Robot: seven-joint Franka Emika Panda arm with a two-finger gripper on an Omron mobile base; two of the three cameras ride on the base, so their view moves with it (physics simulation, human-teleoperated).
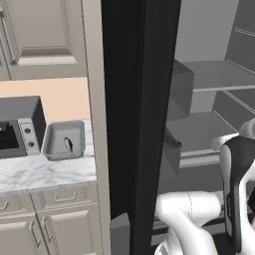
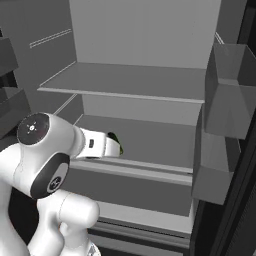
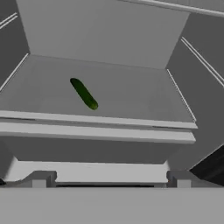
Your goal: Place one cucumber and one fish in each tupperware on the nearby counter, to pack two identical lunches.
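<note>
A dark-green cucumber [image 3: 84,93] lies slantwise on a grey fridge shelf [image 3: 131,96], ahead of and a little left of my gripper [image 3: 110,179]. The gripper is open, its fingertips [image 3: 41,178] wide apart with nothing between them, short of the shelf's front edge. In the right base view a bit of the cucumber [image 2: 116,139] peeks out past my white hand [image 2: 97,145]. A grey rectangular tupperware [image 1: 55,149] stands on the marbled counter [image 1: 45,174], left of the fridge. A small dark oblong thing [image 1: 68,144] lies in it, too small to tell whether it is a fish.
The open fridge has an upper shelf [image 2: 125,82] above the cucumber's shelf and door bins [image 2: 225,90] at the right. Its black door edge [image 1: 134,124] stands between fridge and counter. A dark grey toaster oven [image 1: 17,127] sits left of the tupperware.
</note>
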